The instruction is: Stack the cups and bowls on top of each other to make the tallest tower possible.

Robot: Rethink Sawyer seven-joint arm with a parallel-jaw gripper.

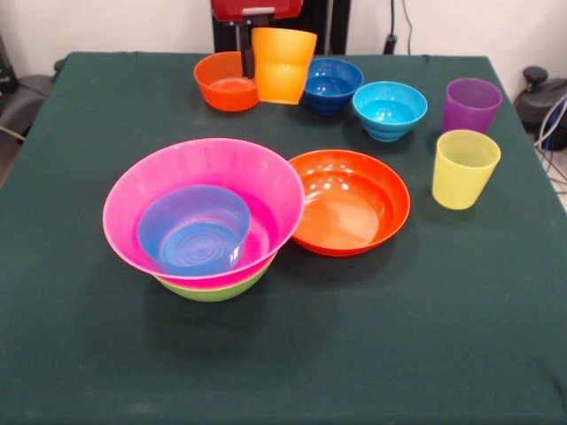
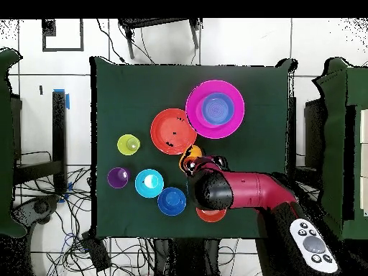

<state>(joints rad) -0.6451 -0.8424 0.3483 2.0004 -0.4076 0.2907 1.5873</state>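
Observation:
My gripper [image 1: 254, 53] is shut on the rim of the orange cup [image 1: 283, 66] and holds it tilted above the table's middle, just behind the shallow orange bowl [image 1: 226, 84]. In the overhead view the cup [image 2: 191, 154] shows at the arm's tip. The tower [image 1: 204, 177] is a big pink bowl on a lime green bowl [image 1: 213, 288], with a small blue bowl [image 1: 195, 230] inside. Beside it lies the shallow orange bowl [image 1: 350, 204]. The cyan bowl [image 1: 390, 111], purple cup [image 1: 471, 104] and yellow cup [image 1: 464, 168] stand at the right.
The dark green table [image 1: 443, 336] ends close behind the far row of bowls. The red arm [image 2: 248, 190] reaches in over the small orange bowl [image 2: 210, 214]. Cables and chairs surround the table on the floor.

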